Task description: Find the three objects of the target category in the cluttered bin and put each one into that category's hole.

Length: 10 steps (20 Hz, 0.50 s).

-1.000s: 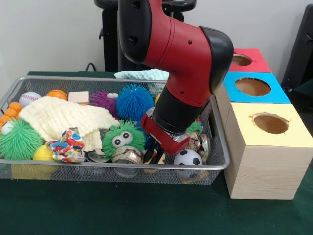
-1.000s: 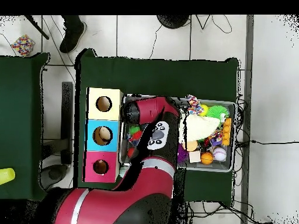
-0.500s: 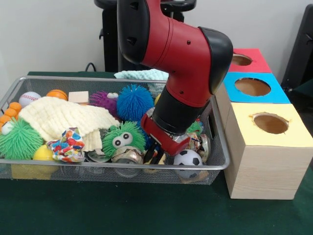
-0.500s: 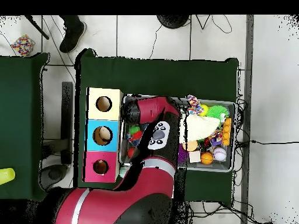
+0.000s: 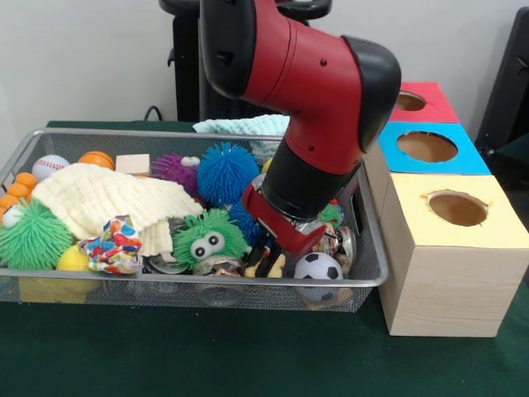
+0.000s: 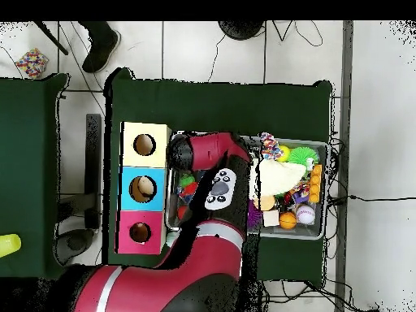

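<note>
The gripper [image 5: 266,263] is sunk into the clutter at the front right of the wire mesh bin [image 5: 50,285], its dark tips just showing between the green googly-eyed fuzzy toy [image 5: 209,238] and the small soccer ball [image 5: 317,266]; whether it is spread or closed on anything I cannot tell, since the bulky red and black arm [image 5: 314,107] partly covers it. Which items belong to the target category is not clear from either view. Shiny metal cans [image 5: 340,241] lie beside the ball, partly hidden by the wrist. Further left, a ribbed cream cloth [image 5: 103,198] drapes over the pile, with a crumpled multicoloured fabric piece [image 5: 113,246] and a yellow ball [image 5: 72,259] in front of it. A spiky blue ball [image 5: 226,172] and a purple one [image 5: 174,171] sit behind. Right of the bin stand three wooden boxes with round holes, topped yellow [image 5: 488,217], blue [image 5: 471,161] and red [image 5: 436,103]
</note>
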### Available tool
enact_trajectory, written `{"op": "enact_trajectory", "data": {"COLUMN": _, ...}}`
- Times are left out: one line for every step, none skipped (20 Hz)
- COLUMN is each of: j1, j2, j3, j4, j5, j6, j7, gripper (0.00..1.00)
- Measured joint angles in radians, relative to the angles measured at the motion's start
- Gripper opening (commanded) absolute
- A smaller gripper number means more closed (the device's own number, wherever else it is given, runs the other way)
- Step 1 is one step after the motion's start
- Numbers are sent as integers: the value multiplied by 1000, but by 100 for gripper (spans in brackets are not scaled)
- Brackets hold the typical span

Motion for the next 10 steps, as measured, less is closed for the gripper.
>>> {"op": "enact_trajectory", "data": {"j1": 3, "j2": -12, "j3": 0, "j4": 1, "j5": 2, "j6": 20, "j7": 0, "gripper": 0}}
{"op": "enact_trajectory", "data": {"j1": 7, "j2": -23, "j3": 0, "j4": 4, "j5": 4, "j6": 37, "j7": 0, "gripper": 0}}
{"op": "enact_trajectory", "data": {"j1": 8, "j2": -30, "j3": 0, "j4": 7, "j5": 5, "j6": 46, "j7": 0, "gripper": 0}}
{"op": "enact_trajectory", "data": {"j1": 11, "j2": -41, "j3": 0, "j4": 10, "j5": 7, "j6": 62, "j7": 0, "gripper": 0}}
{"op": "enact_trajectory", "data": {"j1": 12, "j2": -43, "j3": 0, "j4": 11, "j5": 7, "j6": 65, "j7": 0, "gripper": 0}}
{"op": "enact_trajectory", "data": {"j1": 15, "j2": -63, "j3": 0, "j4": 18, "j5": 10, "j6": 87, "j7": 0, "gripper": 0}}
{"op": "enact_trajectory", "data": {"j1": 15, "j2": -76, "j3": 0, "j4": 20, "j5": 12, "j6": 95, "j7": 0, "gripper": 0}}
{"op": "enact_trajectory", "data": {"j1": 16, "j2": -88, "j3": 1, "j4": 23, "j5": 14, "j6": 102, "j7": 0, "gripper": 0}}
{"op": "enact_trajectory", "data": {"j1": 16, "j2": -101, "j3": 1, "j4": 25, "j5": 15, "j6": 110, "j7": 0, "gripper": 0}}
{"op": "enact_trajectory", "data": {"j1": 16, "j2": -113, "j3": 1, "j4": 28, "j5": 17, "j6": 117, "j7": 0, "gripper": 0}}
